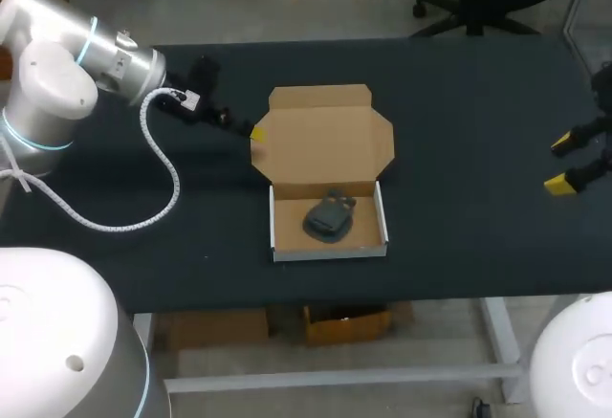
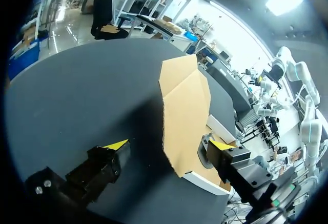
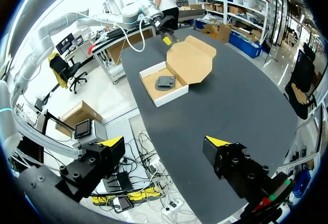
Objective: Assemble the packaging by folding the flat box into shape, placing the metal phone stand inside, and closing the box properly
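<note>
Box (image 1: 330,252) sits open with the phone stand (image 1: 330,218) inside.

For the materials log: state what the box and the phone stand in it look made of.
The box: cardboard, matte brown inside with white outer walls, creased fold lines on the open lid. The phone stand: dark grey, dull finish; could be coated metal or plastic, the look leaves it open.

We are working at a black table (image 1: 478,83), its top stretching beneath and ahead of our right gripper (image 3: 165,142); white metal legs (image 1: 502,341) are holding it up, and a shadow (image 2: 146,126) is lying between the fingers of our left gripper (image 2: 169,144).
</note>
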`<act>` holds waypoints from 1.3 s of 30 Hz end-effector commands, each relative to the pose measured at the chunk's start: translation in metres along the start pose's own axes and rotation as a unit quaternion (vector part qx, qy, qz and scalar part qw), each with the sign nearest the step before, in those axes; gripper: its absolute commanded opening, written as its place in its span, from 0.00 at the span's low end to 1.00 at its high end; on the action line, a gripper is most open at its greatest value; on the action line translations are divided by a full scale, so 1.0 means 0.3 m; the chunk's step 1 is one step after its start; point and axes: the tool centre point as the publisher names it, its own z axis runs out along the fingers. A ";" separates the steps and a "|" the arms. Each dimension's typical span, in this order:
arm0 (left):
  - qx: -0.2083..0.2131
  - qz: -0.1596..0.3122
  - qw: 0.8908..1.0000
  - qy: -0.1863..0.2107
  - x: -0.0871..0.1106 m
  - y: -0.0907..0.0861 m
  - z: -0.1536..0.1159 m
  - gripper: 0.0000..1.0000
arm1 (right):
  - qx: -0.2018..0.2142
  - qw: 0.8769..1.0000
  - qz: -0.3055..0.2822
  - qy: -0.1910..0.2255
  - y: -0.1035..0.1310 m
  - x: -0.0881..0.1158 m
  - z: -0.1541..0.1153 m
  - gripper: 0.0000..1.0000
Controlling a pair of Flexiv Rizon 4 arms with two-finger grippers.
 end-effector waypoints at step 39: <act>0.033 0.035 0.992 0.119 0.064 0.000 0.122 0.40 | 0.072 0.997 -0.019 0.019 0.087 -0.091 0.046 1.00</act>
